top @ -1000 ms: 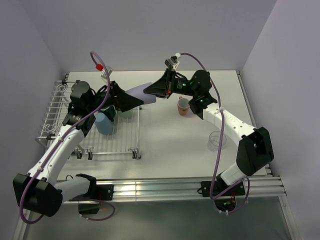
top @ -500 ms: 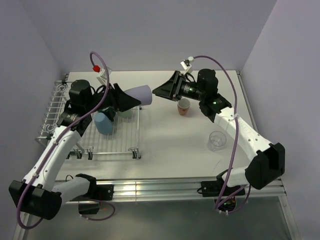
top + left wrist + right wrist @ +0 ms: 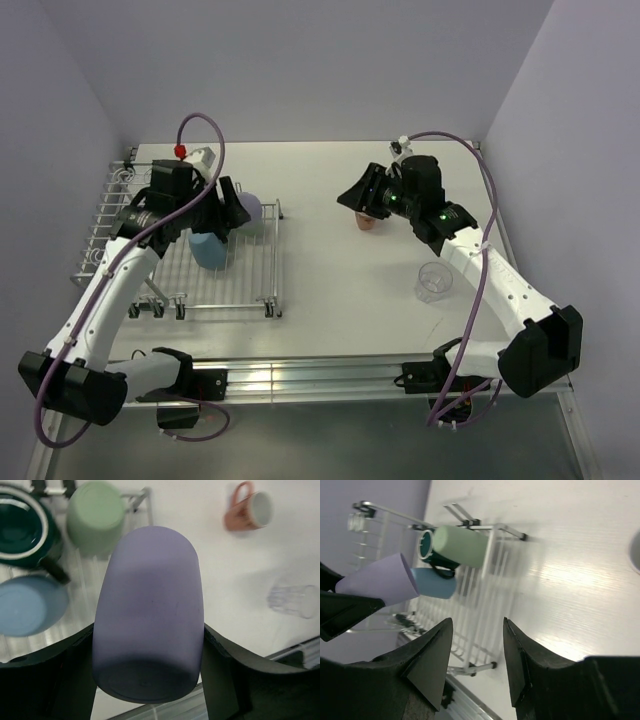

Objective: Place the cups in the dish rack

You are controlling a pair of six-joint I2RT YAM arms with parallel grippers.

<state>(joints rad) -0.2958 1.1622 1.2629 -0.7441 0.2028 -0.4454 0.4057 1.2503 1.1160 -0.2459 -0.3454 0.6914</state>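
My left gripper [image 3: 232, 208] is shut on the lavender cup [image 3: 246, 209], held on its side above the dish rack's [image 3: 250, 280] right half. In the left wrist view the lavender cup [image 3: 147, 615] sits between both fingers, over the pale green cup [image 3: 95, 517], dark green mug [image 3: 22, 527] and blue cup [image 3: 30, 605] in the rack. The blue cup [image 3: 208, 250] shows in the top view. My right gripper [image 3: 352, 197] is open and empty, high above the salmon-orange cup [image 3: 368, 222] on the table. The clear cup [image 3: 433, 282] stands farther right.
The rack's raised side basket [image 3: 105, 215] runs along the left wall. In the right wrist view the rack [image 3: 485, 595] lies ahead with the lavender cup [image 3: 377, 582], pale green cup [image 3: 460, 545] and blue cup [image 3: 434, 583].
The right gripper let go of the lavender cup and drew back right toward the salmon-orange cup. The left gripper carried the lavender cup left and down over the rack.
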